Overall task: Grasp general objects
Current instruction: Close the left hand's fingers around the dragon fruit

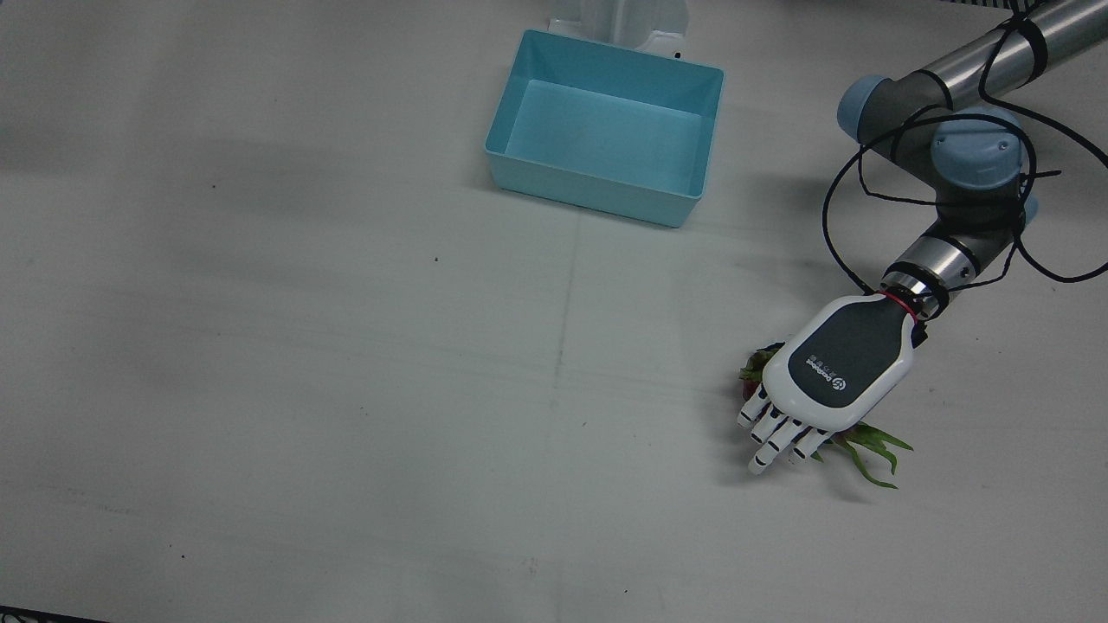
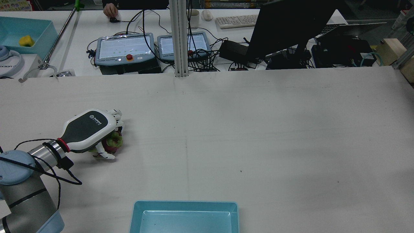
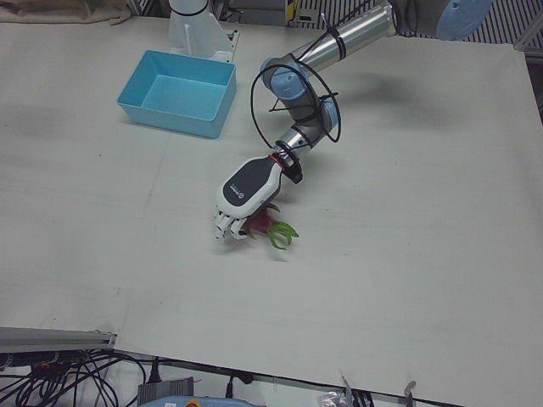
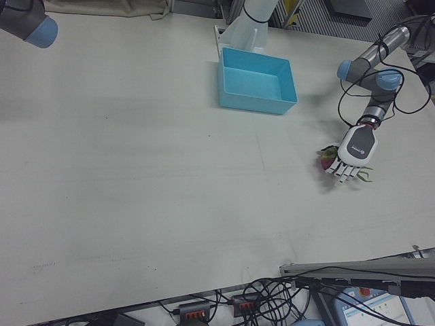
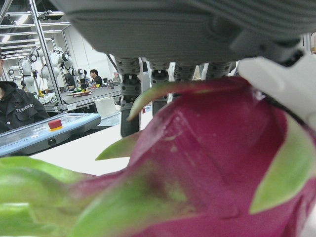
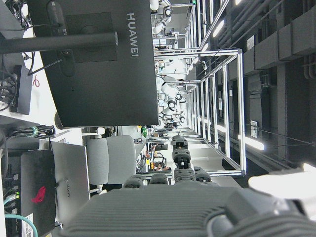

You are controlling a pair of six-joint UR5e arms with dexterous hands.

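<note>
A pink dragon fruit with green scales [image 1: 868, 442] lies on the white table at the robot's left. My left hand [image 1: 835, 368] lies palm-down over it. The fingers [image 1: 773, 435] curl down on one side and the thumb [image 2: 104, 154] comes in from the other, so the fruit [image 2: 113, 142] is clasped between them while it rests on the table. In the left hand view the fruit [image 5: 217, 163] fills the picture right under the palm. My right hand [image 6: 173, 207] shows only in its own view, held high, fingers [image 6: 180, 160] apart and empty.
An empty light-blue bin [image 1: 606, 125] stands at the table's middle near the robot's pedestals, also in the rear view [image 2: 184, 216]. The right arm's elbow [image 4: 24, 17] is at the far corner. Monitors and control pendants [image 2: 124, 48] stand beyond the table.
</note>
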